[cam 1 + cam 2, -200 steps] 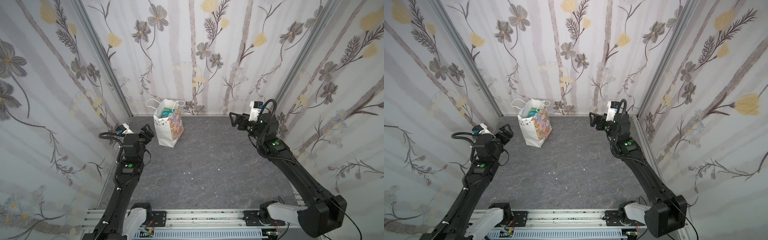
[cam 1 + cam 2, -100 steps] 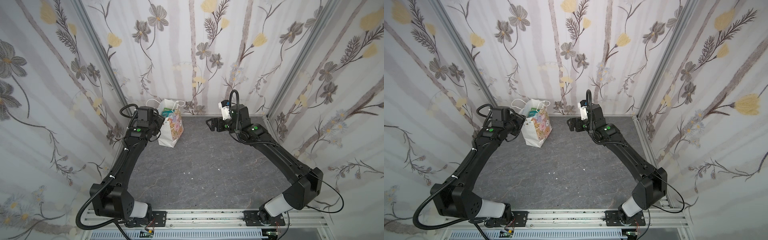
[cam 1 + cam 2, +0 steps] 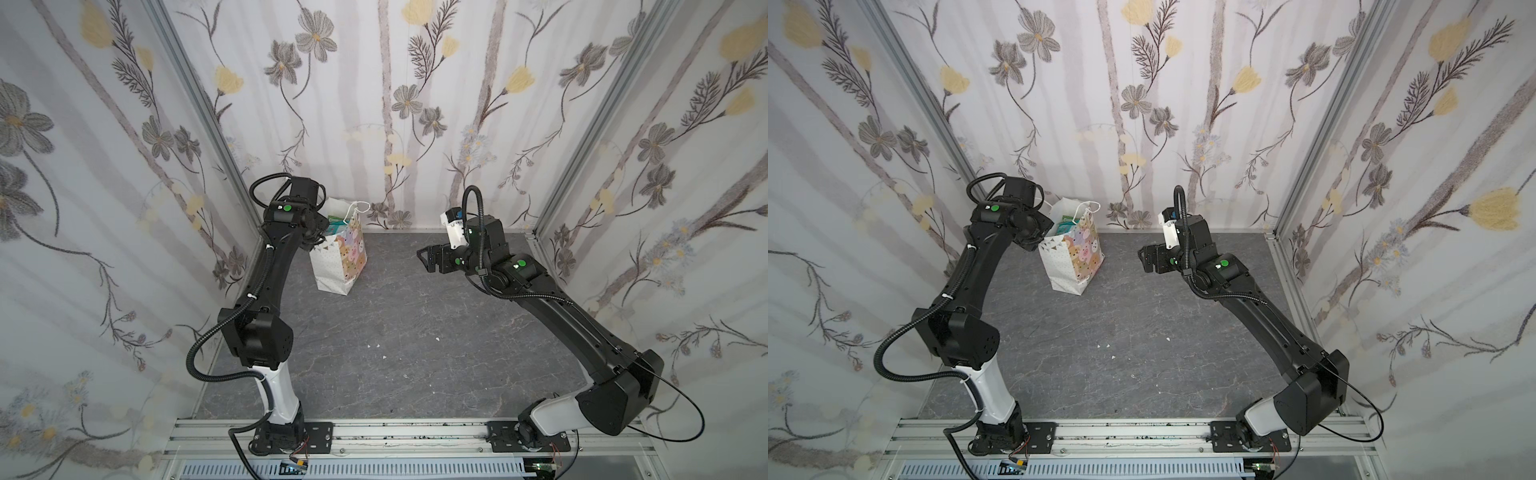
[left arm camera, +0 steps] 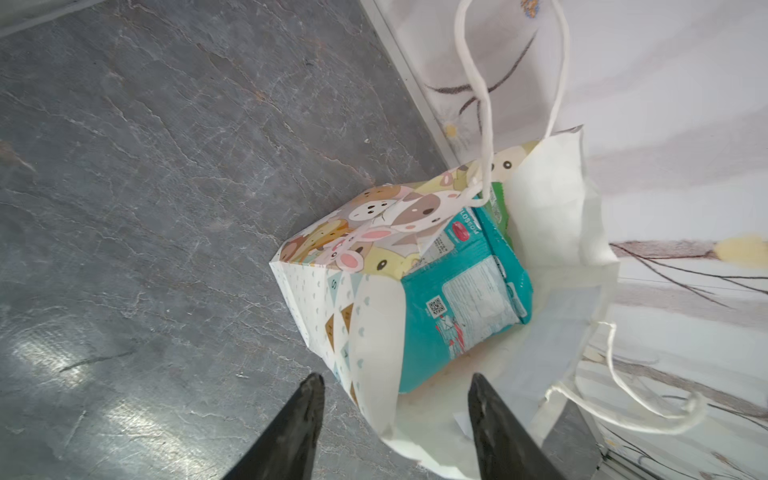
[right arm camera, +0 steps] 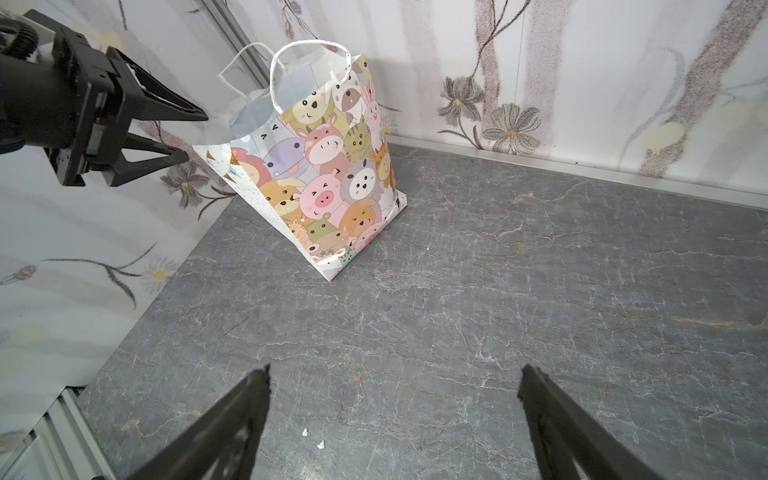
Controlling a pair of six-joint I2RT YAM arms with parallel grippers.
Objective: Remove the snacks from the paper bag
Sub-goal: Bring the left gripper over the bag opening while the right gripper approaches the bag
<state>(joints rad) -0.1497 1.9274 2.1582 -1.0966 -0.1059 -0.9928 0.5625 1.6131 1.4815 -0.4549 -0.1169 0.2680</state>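
Observation:
The paper bag (image 3: pixel 340 266) (image 3: pixel 1073 266) (image 5: pixel 332 187) stands upright at the back left, near the corner, with its mouth open and its cord handles up. Inside it lie the snacks: a teal packet (image 4: pixel 457 303) on top and a green packet (image 4: pixel 498 208) behind it; any others are hidden. My left gripper (image 4: pixel 395 386) (image 5: pixel 195 136) is open at the bag's mouth. One finger is outside the bag's side wall (image 4: pixel 374 332) and the other inside, neither touching a packet. My right gripper (image 5: pixel 395 382) (image 3: pixel 428 257) hangs open above bare floor to the right of the bag, holding nothing.
The bag sits close to the back wall and the left corner post (image 3: pixel 216 137). A few white crumbs (image 3: pixel 376 345) lie on the grey stone-look floor (image 3: pixel 415 332). Flowered walls close in three sides, and an aluminium rail (image 3: pixel 395 434) runs along the front.
My left arm rose from low by the left wall to the bag's mouth, and its jaws narrowed. My right gripper swung from the back right toward the middle, staying open.

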